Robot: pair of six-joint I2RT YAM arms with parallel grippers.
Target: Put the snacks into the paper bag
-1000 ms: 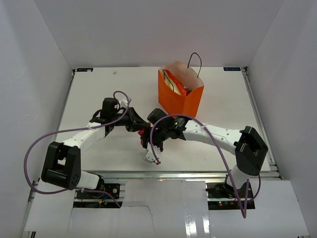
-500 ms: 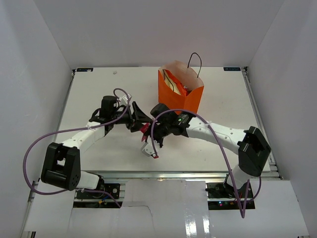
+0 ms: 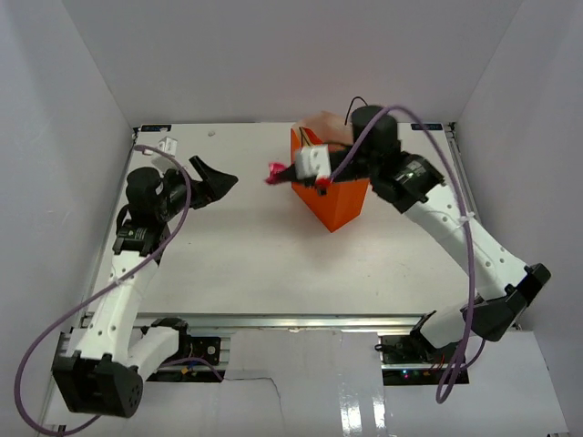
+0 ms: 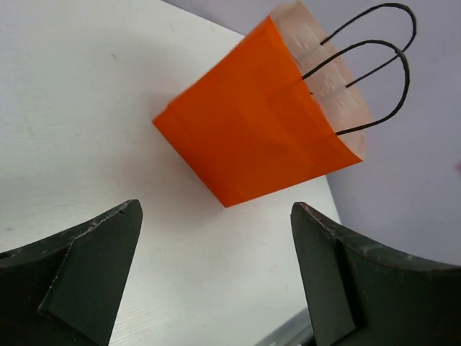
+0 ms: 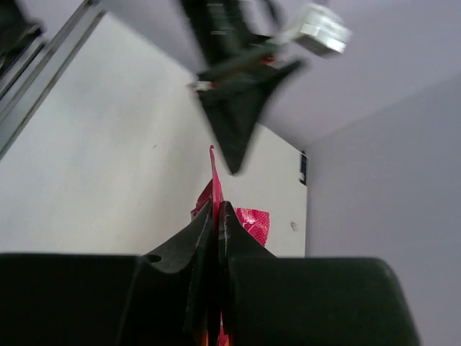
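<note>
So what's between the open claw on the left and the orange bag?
Mostly bare table. In the top view, the pink-red wrapper, pinched by the right gripper, hangs between the left gripper and the paper bag.

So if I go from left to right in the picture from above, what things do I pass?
left gripper → pink-red wrapper → paper bag. The right gripper overlaps the wrapper and the bag, so it is left out.

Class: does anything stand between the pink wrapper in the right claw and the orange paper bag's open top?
Nothing visible does. The right claw holds the pink wrapper in the air at the rim of the paper bag; the left claw is well apart.
</note>
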